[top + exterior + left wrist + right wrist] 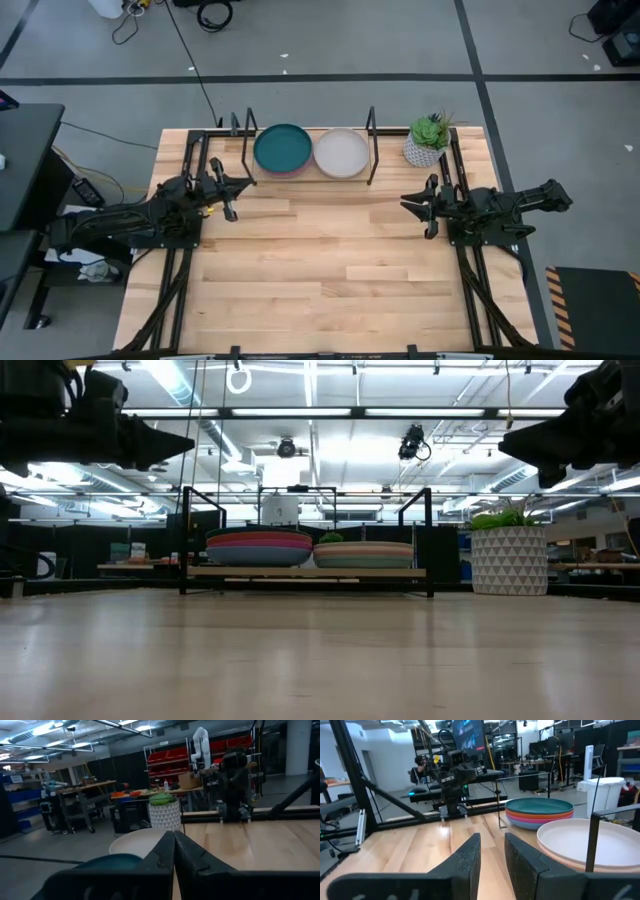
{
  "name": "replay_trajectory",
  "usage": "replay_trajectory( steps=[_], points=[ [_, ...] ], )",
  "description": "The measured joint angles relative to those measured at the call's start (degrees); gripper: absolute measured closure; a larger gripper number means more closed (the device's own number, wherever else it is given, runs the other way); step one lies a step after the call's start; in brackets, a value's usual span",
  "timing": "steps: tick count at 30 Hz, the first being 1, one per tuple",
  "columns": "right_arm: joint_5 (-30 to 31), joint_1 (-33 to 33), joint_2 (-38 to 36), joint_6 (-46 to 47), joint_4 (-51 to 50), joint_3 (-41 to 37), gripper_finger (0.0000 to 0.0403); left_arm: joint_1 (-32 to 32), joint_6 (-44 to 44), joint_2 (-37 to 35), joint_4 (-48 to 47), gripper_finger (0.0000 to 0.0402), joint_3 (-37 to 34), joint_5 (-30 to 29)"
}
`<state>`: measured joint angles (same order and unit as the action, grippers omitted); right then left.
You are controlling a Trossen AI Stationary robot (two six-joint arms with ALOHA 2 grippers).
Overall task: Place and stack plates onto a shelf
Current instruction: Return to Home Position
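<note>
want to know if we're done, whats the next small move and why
Probably just ease both arms to rest. Every plate in view sits in two stacks on the shelf, dark teal plate topping one, grey plate the other. The left gripper, shut, and right gripper, slightly open, hold nothing, clear of the shelf.

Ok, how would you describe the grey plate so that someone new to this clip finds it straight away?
At the far edge of the wooden table stands a low shelf with black upright frames, holding two stacks of plates. The grey plate tops the stack nearer the potted plant; its neighbour stack is topped by a dark teal plate.
</note>
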<state>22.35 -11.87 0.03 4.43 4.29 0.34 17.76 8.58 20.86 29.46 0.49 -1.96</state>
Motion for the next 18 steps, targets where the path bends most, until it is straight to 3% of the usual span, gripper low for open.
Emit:
replay_trajectory(
  steps=[10, 18],
  points=[
    [-5.1, 0.4, 0.2, -8.2, -0.5, 0.0, 0.0309, 0.0, 1.6, -6.3, -4.8, 0.0392, 0.0, 0.2],
    [-2.9, 0.4, 0.3, -2.0, -0.1, 0.0, 0.0309, 0.0, 13.2, -14.0, -4.5, 0.0396, 0.0, -3.3]
  ],
)
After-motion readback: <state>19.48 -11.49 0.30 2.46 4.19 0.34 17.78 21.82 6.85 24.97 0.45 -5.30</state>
